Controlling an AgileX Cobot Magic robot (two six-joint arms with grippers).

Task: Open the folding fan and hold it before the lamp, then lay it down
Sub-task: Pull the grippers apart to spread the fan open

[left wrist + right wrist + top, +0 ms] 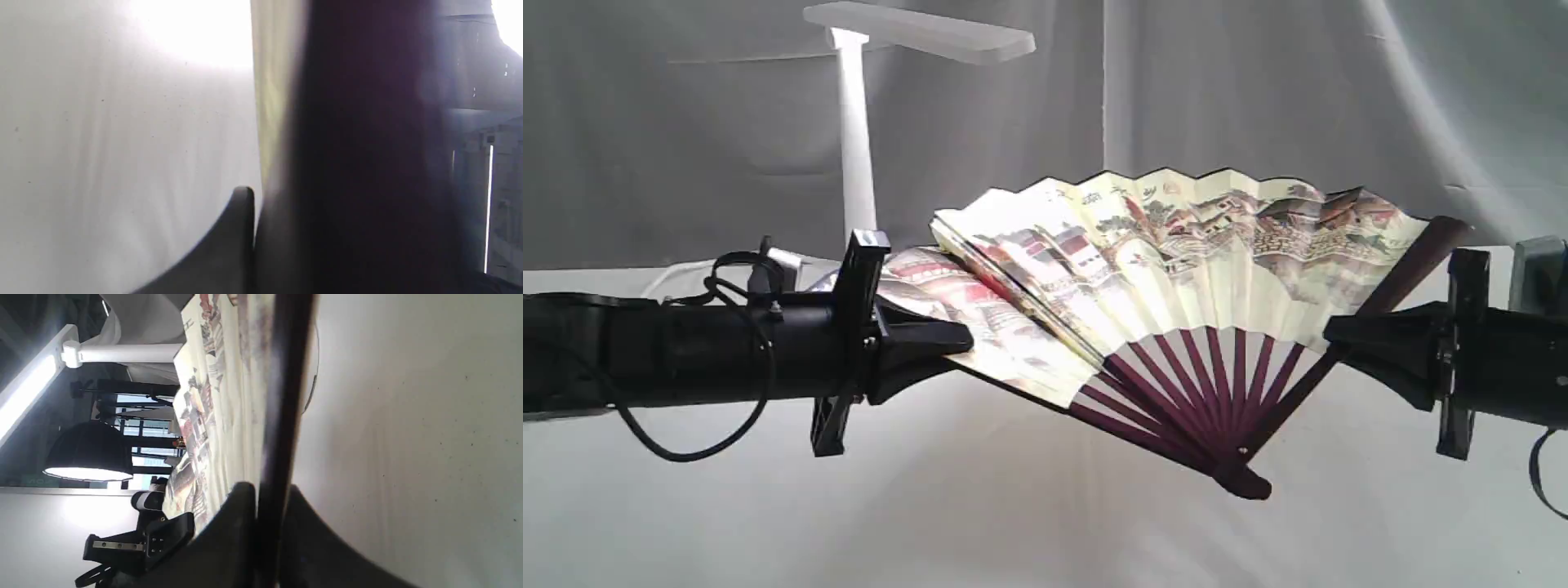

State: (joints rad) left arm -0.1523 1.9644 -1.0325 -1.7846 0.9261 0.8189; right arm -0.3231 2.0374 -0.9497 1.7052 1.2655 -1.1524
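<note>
Folding fan [1176, 253] mid-frame above the counter [1013, 531], mostly spread, left tool [947, 339] and right tool [1339, 331] each pinching 1 end; opening looks nearly done, next move likely needs shifting it before the lamp [854, 122], upper left.

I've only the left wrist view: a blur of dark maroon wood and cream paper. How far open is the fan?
Observer: The pleated cream paper folding fan is spread wide, though a few pleats left of middle lie stacked.
Operator: Is the right end held?
Observer: Yes, the right gripper is shut on its dark maroon wooden guard.
Operator: And the lamp?
Observer: The white plastic desk lamp stands behind the fan's left end.
</note>
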